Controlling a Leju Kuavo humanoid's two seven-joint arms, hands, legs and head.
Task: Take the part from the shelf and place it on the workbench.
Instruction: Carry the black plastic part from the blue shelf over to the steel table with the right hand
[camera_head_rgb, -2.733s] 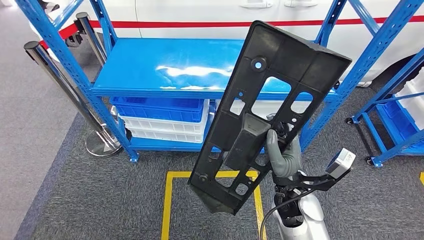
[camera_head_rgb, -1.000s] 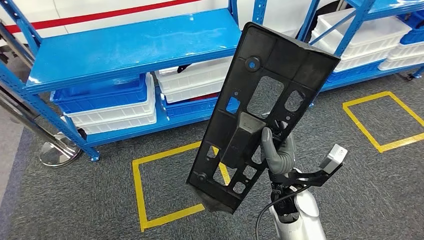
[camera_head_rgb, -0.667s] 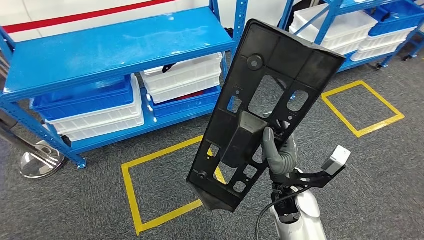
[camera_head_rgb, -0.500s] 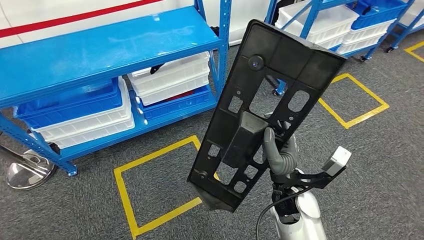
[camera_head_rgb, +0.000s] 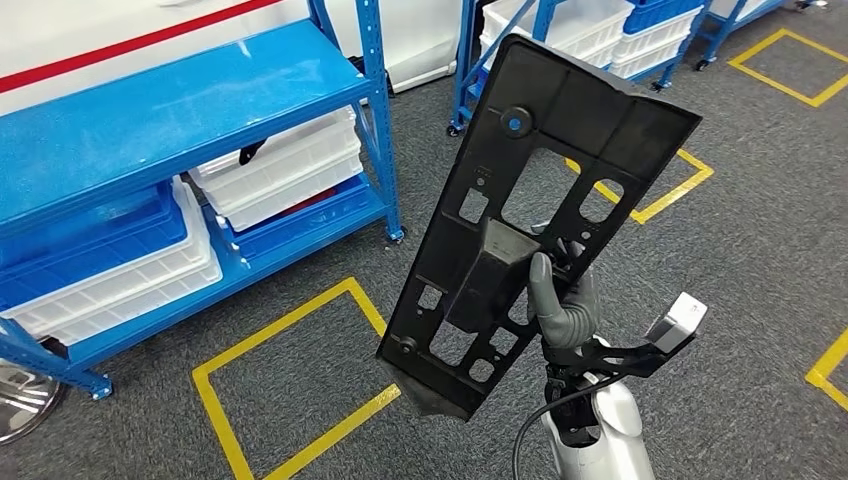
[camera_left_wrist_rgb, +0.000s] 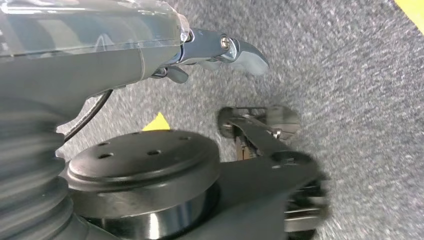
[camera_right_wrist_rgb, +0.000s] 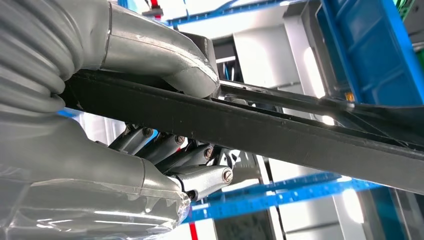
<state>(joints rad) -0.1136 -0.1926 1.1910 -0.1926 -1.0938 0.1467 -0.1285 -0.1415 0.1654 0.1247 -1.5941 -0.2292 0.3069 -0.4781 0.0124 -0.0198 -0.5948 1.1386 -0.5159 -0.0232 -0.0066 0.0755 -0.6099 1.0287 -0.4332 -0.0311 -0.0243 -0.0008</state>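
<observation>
While the right robot hand (camera_head_rgb: 562, 305) grips the part (camera_head_rgb: 540, 215) near its lower middle, the part stands tilted at the centre of the head view, above the grey carpet (camera_head_rgb: 740, 260). Thumb on the front face, dark fingers (camera_right_wrist_rgb: 165, 147) behind; the right wrist view shows this clamp edge-on, thumb and fingers on opposite sides of the black plate (camera_right_wrist_rgb: 280, 132). Blue shelf (camera_head_rgb: 150, 110) at upper left of the head view, with white bins (camera_head_rgb: 285, 170) and a blue bin (camera_head_rgb: 80, 235) beneath. Yellow floor squares (camera_head_rgb: 290, 380) lower left and upper right. The left wrist view shows the left robot hand (camera_left_wrist_rgb: 220, 50) over carpet, holding nothing; its fingers are extended, the hand open.
</observation>
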